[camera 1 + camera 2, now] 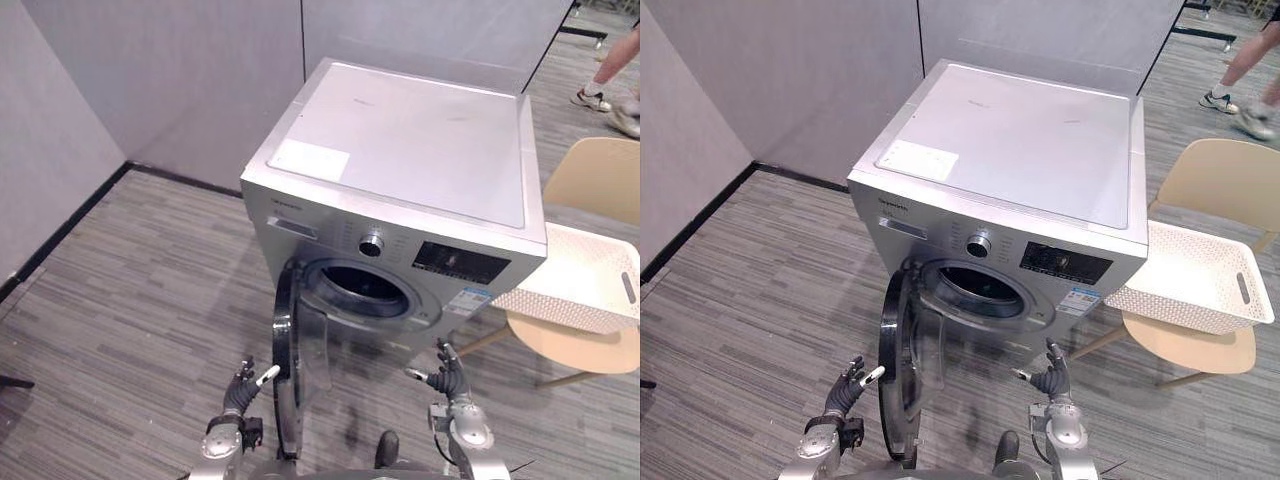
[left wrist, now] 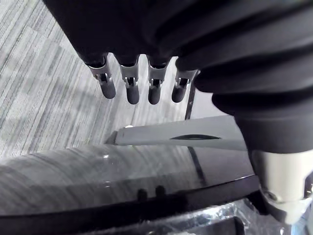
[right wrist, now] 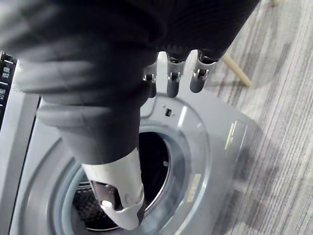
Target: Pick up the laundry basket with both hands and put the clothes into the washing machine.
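While the washing machine point(image 1: 1000, 215) stands with its door point(image 1: 902, 365) swung wide, the white laundry basket point(image 1: 1193, 283) rests on a pale chair point(image 1: 1200, 345) at your right, and both your left hand point(image 1: 847, 387) and right hand point(image 1: 1050, 378) hang empty with fingers relaxed before the drum. Whether clothes lie in the basket or the drum cannot be made out, so check both first; for any lift, take the basket's opposite rims evenly and clear the door.
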{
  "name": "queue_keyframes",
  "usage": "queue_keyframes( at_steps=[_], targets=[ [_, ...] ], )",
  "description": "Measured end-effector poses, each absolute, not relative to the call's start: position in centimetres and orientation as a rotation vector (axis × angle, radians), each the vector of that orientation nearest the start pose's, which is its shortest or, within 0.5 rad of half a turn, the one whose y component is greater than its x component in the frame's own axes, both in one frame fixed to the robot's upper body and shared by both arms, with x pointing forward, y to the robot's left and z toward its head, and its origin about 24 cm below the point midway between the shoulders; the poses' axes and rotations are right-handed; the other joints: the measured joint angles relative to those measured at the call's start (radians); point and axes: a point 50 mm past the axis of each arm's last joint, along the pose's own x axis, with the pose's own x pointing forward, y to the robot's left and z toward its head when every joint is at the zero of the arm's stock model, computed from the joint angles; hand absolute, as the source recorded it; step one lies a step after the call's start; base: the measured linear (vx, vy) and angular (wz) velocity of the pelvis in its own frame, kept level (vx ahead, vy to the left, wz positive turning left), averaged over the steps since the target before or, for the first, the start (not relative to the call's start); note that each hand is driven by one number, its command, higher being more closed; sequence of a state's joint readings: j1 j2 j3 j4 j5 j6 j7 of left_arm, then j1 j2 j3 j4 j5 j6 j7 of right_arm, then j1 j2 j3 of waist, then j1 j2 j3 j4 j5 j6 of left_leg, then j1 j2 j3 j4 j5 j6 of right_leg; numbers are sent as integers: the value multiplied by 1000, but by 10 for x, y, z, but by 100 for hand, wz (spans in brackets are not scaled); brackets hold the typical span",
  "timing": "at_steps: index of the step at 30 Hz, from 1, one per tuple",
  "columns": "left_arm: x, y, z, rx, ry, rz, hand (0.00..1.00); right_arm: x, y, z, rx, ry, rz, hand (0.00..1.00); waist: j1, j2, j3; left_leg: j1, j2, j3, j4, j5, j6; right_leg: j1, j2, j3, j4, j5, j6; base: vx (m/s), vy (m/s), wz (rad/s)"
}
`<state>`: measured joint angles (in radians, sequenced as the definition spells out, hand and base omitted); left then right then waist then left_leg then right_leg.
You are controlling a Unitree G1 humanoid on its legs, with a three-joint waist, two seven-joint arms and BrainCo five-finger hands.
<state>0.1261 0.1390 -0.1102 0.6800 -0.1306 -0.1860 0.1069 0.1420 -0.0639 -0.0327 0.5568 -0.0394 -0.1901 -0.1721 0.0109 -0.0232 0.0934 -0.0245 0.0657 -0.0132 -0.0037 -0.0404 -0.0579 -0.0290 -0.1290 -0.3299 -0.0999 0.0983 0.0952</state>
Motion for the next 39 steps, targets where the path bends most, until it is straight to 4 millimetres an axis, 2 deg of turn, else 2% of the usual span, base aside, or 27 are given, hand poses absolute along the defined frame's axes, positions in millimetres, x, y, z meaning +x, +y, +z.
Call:
queue_keyframes(
  at_steps=[3, 7, 9, 11, 13, 16, 17, 18, 20, 21, 22, 24, 26, 27, 28, 29, 30, 32, 33, 35, 36, 38, 39],
  targets=[
    [162, 182, -107, 86, 603, 96, 0, 173, -190, -89, -129, 498, -231, 0, -1, 1, 6, -4, 6, 23, 0, -3, -4, -17, 7, 22, 0, 3, -4, -1, -13, -26],
    [178, 160, -101, 89, 547, 13, 0, 174, -191, -89, -98, 498, -252, 0, -4, 4, 28, -41, 22, 112, 4, -7, -10, -104, 21, 115, 0, 25, -13, -43, -17, -63],
    [193, 144, -94, 84, 508, -14, 0, 174, -192, -88, -94, 497, -260, 0, -27, 4, 51, -47, 27, 156, 6, -12, -18, -137, 27, 159, 0, 37, -24, -64, -20, -74],
    [223, 124, -77, 57, 452, 34, 0, 172, -196, -86, -99, 486, -298, 0, -66, 6, 77, -52, 35, 226, 12, -26, -37, -180, 43, 232, 0, 47, -26, -61, -27, -92],
    [244, 111, -63, 74, 409, 9, 0, 169, -202, -84, -98, 481, -339, 0, -97, 10, 88, -59, 40, 278, 17, -38, -39, -215, 57, 289, 0, 62, -32, -17, -34, -93],
    [291, 51, -5, 96, 180, -191, 0, 163, -215, -80, -127, 466, -372, 0, -152, 19, 116, -63, 56, 341, 50, -69, -42, -244, 74, 360, 1, 70, -31, 46, -24, -75],
    [298, 39, 10, 86, 123, -223, 0, 161, -217, -79, -130, 466, -381, 0, -167, 21, 119, -62, 59, 349, 55, -71, -40, -246, 77, 365, 1, 74, -27, 122, -24, -52],
    [312, 15, 46, 41, -8, -280, 0, 155, -221, -78, -133, 466, -411, 0, -196, 30, 124, -52, 63, 369, 53, -77, -42, -245, 88, 371, 1, 81, -36, 116, -15, -42],
    [317, -5, 79, -9, -125, -332, 0, 148, -225, -81, -132, 485, -432, 0, -216, 33, 125, -47, 74, 369, 53, -78, -44, -240, 96, 379, 1, 77, -40, 142, -27, -27],
    [317, -11, 87, -29, -155, -346, 0, 145, -225, -82, -127, 493, -437, 0, -223, 42, 128, -40, 76, 365, 57, -77, -44, -227, 96, 364, 2, 74, -42, 139, -28, 1],
    [317, -12, 87, -31, -155, -346, 0, 143, -226, -82, -126, 496, -440, 0, -223, 48, 132, -35, 77, 359, 59, -76, -45, -216, 95, 357, 2, 70, -42, 137, -13, 32],
    [313, -1, 73, -34, -117, -319, 0, 141, -227, -83, -127, 502, -444, 0, -219, 71, 132, -27, 77, 319, 70, -76, -46, -182, 87, 320, 2, 50, -44, 95, -4, 55],
    [295, 33, 37, -36, -18, -248, 0, 149, -221, -81, -124, 484, -413, 0, -208, 93, 132, -27, 76, 278, 77, -72, -52, -144, 75, 257, 1, 28, -41, 62, 0, 80],
    [289, 44, 27, -27, 7, -228, 0, 152, -219, -81, -122, 481, -406, 0, -200, 97, 131, -21, 74, 264, 78, -69, -57, -138, 74, 244, 1, 26, -42, 58, -2, 70],
    [274, 67, 8, -13, 61, -190, 0, 155, -217, -81, -119, 476, -397, 0, -171, 98, 131, -17, 72, 252, 80, -63, -64, -124, 72, 221, 1, 26, -43, -13, 13, 217],
    [211, 114, -34, -18, 228, -153, 0, 168, -213, -80, -130, 459, -333, 0, -75, 99, 128, -33, 46, 113, 88, -19, -48, -34, 43, 69, 1, 15, -44, -45, 35, 226],
    [203, 119, -41, -27, 261, -160, 0, 174, -207, -77, -130, 433, -296, 0, -55, 97, 126, -36, 43, 101, 80, -19, -48, -29, 40, 55, 1, 16, -44, -94, 44, 212],
    [201, 118, -42, -30, 268, -176, 0, 181, -199, -74, -124, 412, -259, 0, -48, 96, 125, -43, 39, 100, 63, -20, -47, -33, 36, 51, 0, 16, -44, -127, 60, 38],
    [198, 122, -44, -25, 277, -178, 0, 185, -191, -73, -112, 404, -240, 0, -36, 94, 118, -50, 30, 89, 45, -11, -35, -33, 26, 19, 1, 10, -35, -170, 51, 38],
    [189, 121, -46, -50, 292, -189, 0, 185, -187, -77, -119, 423, -217, 0, -36, 94, 99, -51, 18, 50, 38, -6, -26, -21, 17, -11, 1, 2, -25, -102, 10, 61],
    [181, 127, -50, -84, 313, -185, 0, 184, -185, -81, -127, 445, -185, 0, -34, 93, 97, -42, 12, 8, 47, -3, -22, 15, 12, -56, 0, -1, -20, -101, 13, 102],
    [174, 144, -59, -89, 353, -105, 0, 179, -180, -88, -139, 482, -156, 0, 2, 83, 71, -45, 2, -43, 60, -2, -21, 48, 6, -103, 0, -11, -13, -123, 11, 98],
    [169, 157, -70, -75, 404, -36, 0, 180, -179, -89, -143, 483, -147, 0, 15, 82, 57, -73, -9, -83, 67, 4, -14, 63, -1, -153, 0, -19, -6, -129, -4, 110]
  ],
)
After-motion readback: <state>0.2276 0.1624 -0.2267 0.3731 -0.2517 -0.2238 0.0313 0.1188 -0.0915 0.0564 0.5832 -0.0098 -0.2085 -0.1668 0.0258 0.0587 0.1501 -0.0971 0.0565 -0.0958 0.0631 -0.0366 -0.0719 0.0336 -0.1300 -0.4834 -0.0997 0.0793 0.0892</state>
